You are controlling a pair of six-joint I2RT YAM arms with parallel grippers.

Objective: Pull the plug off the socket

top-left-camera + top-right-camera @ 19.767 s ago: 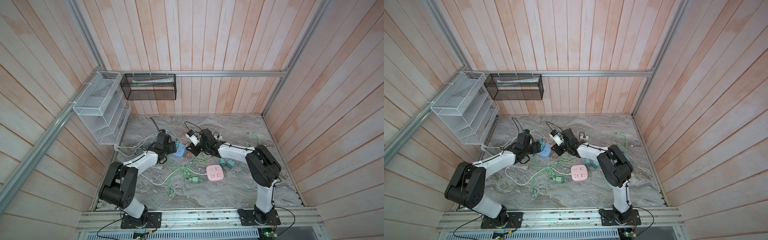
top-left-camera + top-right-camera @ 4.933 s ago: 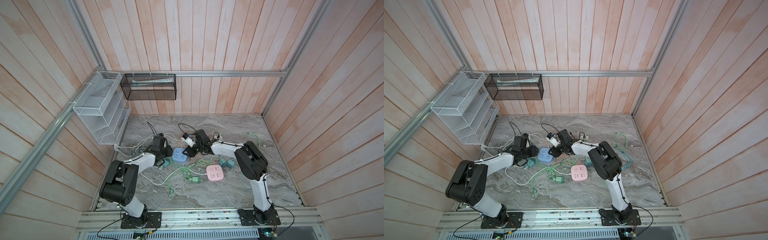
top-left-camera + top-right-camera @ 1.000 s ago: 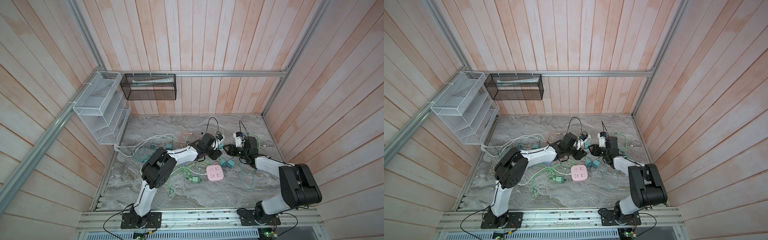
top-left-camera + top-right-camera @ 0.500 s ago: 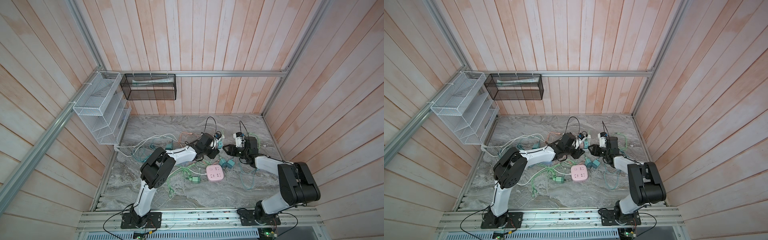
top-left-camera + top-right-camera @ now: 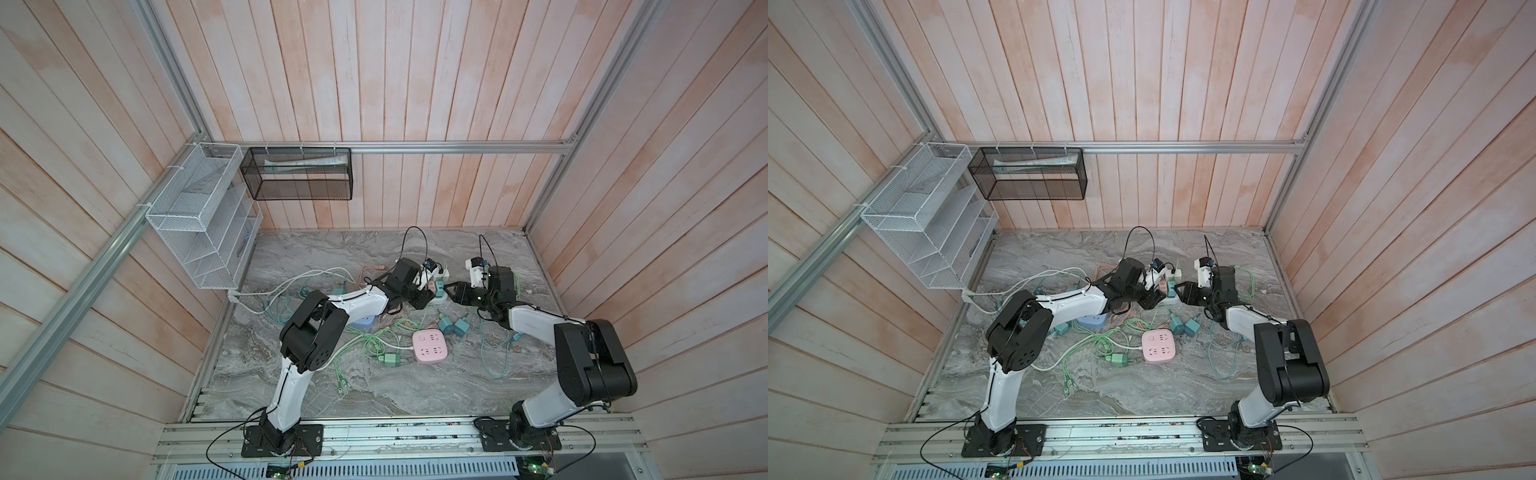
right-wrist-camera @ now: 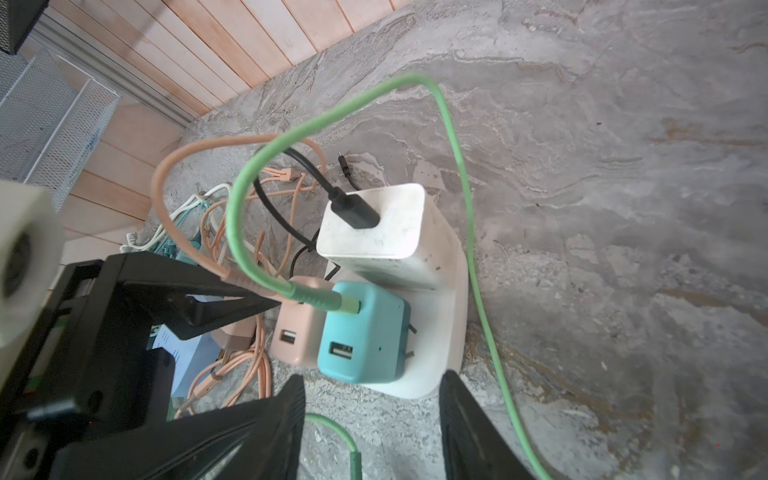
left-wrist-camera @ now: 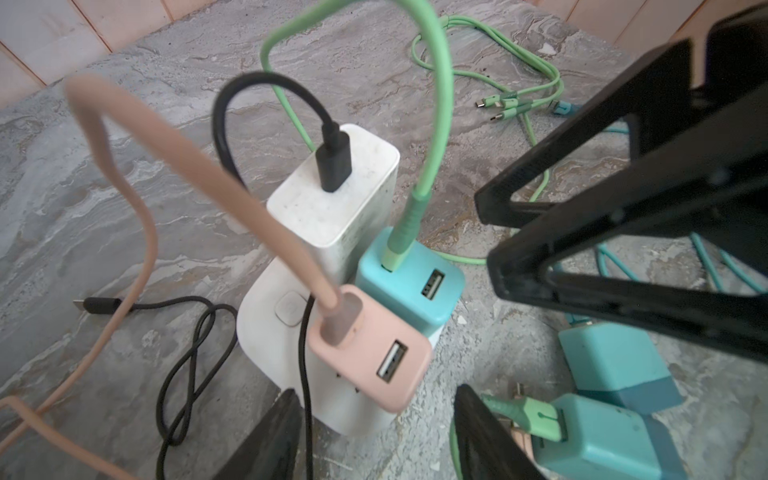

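Observation:
A white socket (image 7: 270, 332) lies on the marble top with three plugs in it. They are a white charger (image 7: 332, 199) with a black cable, a teal plug (image 7: 411, 286) with a green cable, and a pink plug (image 7: 370, 357) with a pink cable. In the right wrist view the teal plug (image 6: 361, 332) leans and its prongs show above the socket (image 6: 432, 332). My left gripper (image 7: 374, 440) is open just short of the pink plug and grips nothing. My right gripper (image 6: 370, 428) is open just short of the teal plug from the opposite side. In a top view the left gripper (image 5: 428, 297) and the right gripper (image 5: 453, 291) flank the socket (image 5: 441, 294).
Two loose teal chargers (image 5: 453, 325), a pink socket block (image 5: 430, 347), a green plug (image 5: 390, 359) and a blue socket block (image 5: 365, 320) lie among tangled green, pink and white cables (image 5: 365, 332). A white wire rack (image 5: 199, 220) and a black mesh basket (image 5: 297, 178) hang on the walls.
Seconds ago both arms were at the blue socket block on the left; they now face each other across the white socket. The left jaws are now less open than at the blue block, and over the last second the arms barely moved.

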